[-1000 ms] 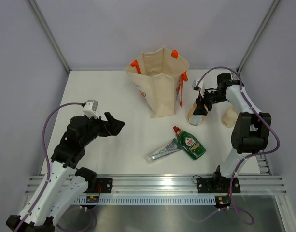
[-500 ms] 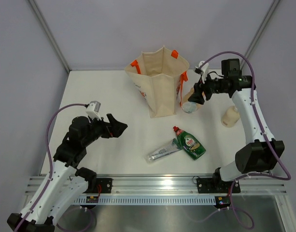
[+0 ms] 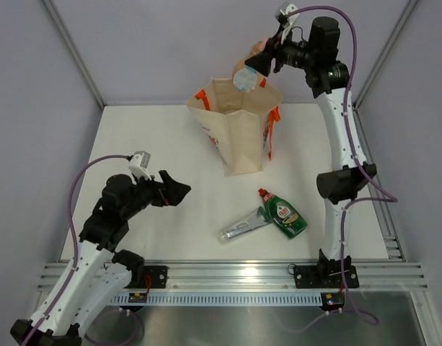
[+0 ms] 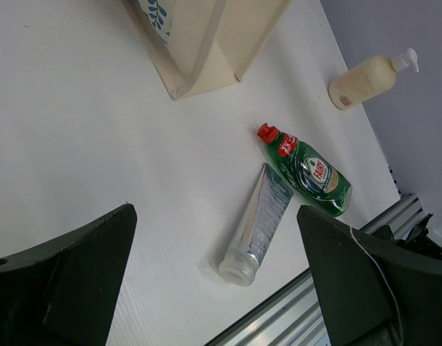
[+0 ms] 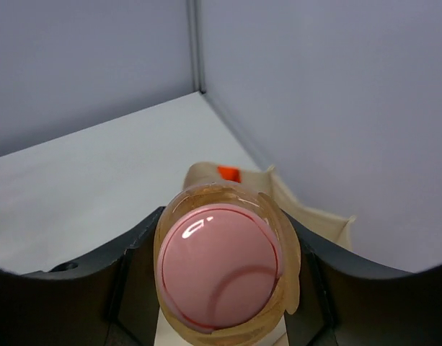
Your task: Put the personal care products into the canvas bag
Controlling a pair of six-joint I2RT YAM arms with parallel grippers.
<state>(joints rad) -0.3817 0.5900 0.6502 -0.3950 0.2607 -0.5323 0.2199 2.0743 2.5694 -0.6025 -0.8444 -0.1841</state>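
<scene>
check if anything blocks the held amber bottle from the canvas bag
Nothing visible does. The right end effector holds the amber pink-capped bottle in the air above the upright beige canvas tote with orange handles, whose mouth stands open.

Table point(image 3: 148, 144) holds bag point(image 3: 239, 137), green bottle point(image 3: 285, 214), tube point(image 3: 246, 225) (lying flat), pump bottle point(image 4: 368, 78).

Little lettering can be read from where I stand.
The green bottle point(image 4: 307, 173) has a dark oval label that seems to say "AXE". The white characters on the red band at its neck are too small to read. The silvery tube point(image 4: 260, 220), the label on the beige pump bottle point(image 4: 365, 78) and the blue leaf print on the canvas bag point(image 4: 199, 43) show no legible words.
</scene>
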